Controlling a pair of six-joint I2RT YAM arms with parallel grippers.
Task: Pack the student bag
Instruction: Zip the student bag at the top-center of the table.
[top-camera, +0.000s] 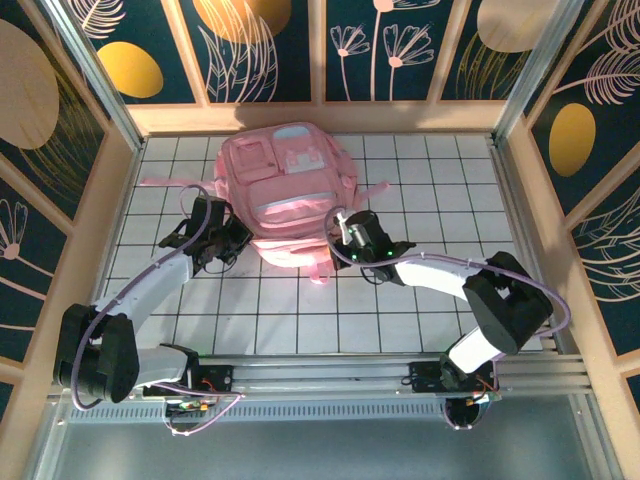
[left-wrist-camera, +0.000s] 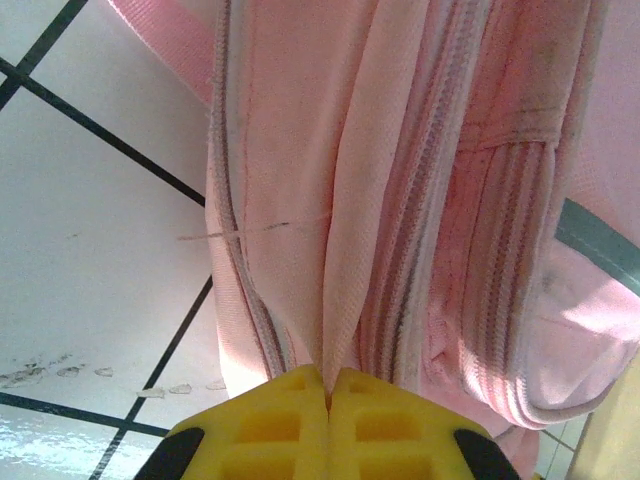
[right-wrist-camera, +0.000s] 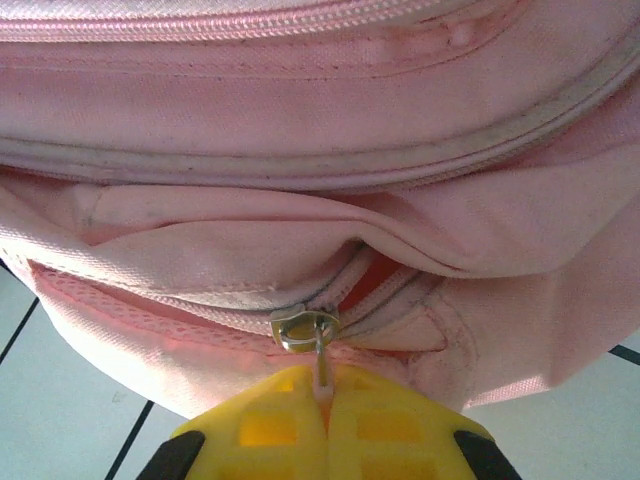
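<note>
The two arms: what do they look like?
Both the left arm and the right arm have white link covers, black joint housings and a lilac cable looping alongside. The jaws are bright yellow plastic with square recesses, on black mounts.

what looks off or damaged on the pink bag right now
A loose thread sticks out from a side seam of the student bag, and grey smudges mark the table beside it. Nothing torn or spilled.
</note>
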